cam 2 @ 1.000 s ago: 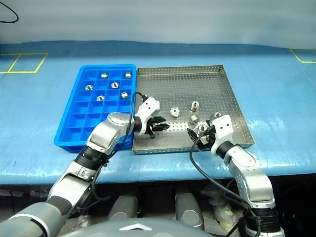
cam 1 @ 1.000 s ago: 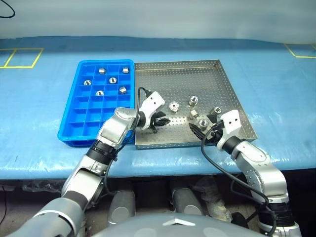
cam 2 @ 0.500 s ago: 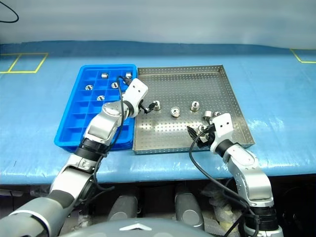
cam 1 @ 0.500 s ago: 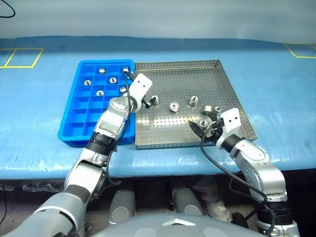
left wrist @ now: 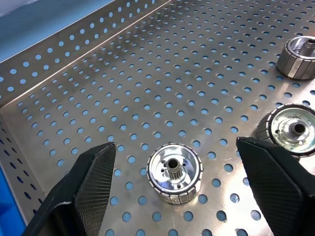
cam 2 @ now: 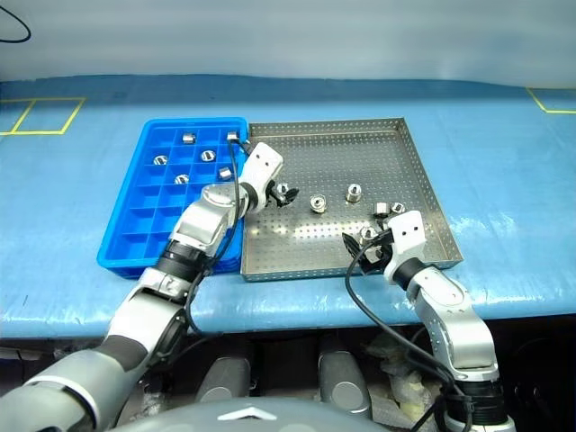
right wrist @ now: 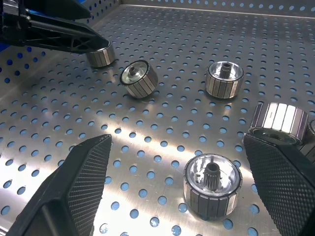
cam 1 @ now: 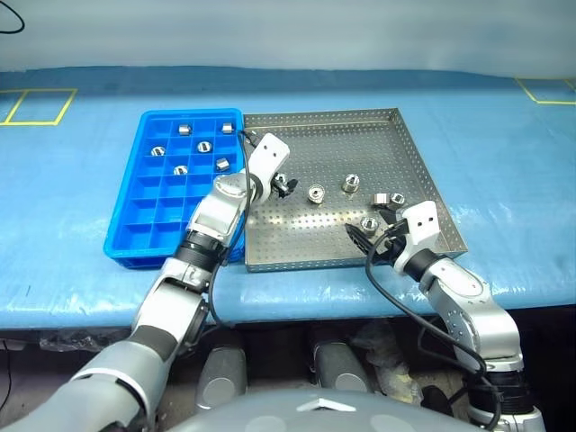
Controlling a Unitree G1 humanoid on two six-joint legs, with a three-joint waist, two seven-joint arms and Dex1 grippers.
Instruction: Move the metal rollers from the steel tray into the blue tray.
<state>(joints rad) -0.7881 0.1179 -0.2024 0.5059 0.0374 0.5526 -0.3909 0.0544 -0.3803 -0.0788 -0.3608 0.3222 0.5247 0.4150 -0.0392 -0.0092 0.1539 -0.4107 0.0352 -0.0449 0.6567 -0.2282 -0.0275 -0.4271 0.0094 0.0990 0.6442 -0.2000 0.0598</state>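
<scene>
Blue sheeting covers the long counter (cam 1: 72, 234), with yellow tape outlines near its far left and far right corners. On it, side by side and touching, sit the bright blue plastic compartment tray (cam 1: 135, 236) and, to its right, the square perforated steel tray (cam 1: 409, 148) with a low raised rim.

Six small shiny metal rollers (cam 1: 221, 164) lie in the blue tray, all in compartments toward its far end; the near rows stand vacant. Six more rollers lie in the steel tray: one (left wrist: 174, 172) near its left edge, two mid-floor, and three clustered toward the near right corner. The far half of the steel tray's floor is bare, as is the near left corner, leaving open room there.

The left end effector (left wrist: 174, 189) hangs low over the steel tray's left side, its black fingers (left wrist: 91, 184) spread wide on either side of the leftmost roller and apart from it, holding nothing. The right end effector (right wrist: 179, 189) hovers over the near right part, fingers fully apart and empty, with an upright roller (right wrist: 212, 184) between them on the floor.

No readable writing or brand marks appear.
</scene>
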